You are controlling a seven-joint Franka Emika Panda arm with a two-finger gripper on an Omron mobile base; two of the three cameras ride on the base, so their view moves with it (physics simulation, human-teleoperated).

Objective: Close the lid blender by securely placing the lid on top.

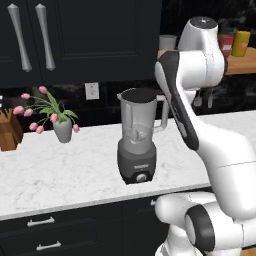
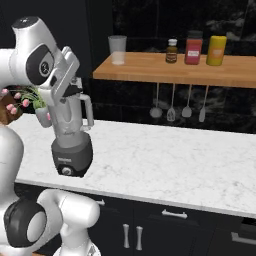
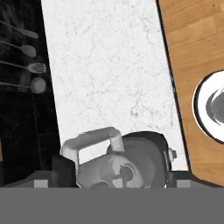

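We see the gripper (image 3: 113, 183) poised off to the side of the blender (image 1: 136, 145), its 2 fingertips (image 3: 41, 182) spread wide with nothing held between them. The lid (image 1: 138, 94) reads as a dark disc lying across the jar's mouth, though we cannot tell whether it sits fully flat. The blender stands upright on the white marble counter (image 1: 60, 175), well apart from the vase of pink tulips (image 1: 62, 130)
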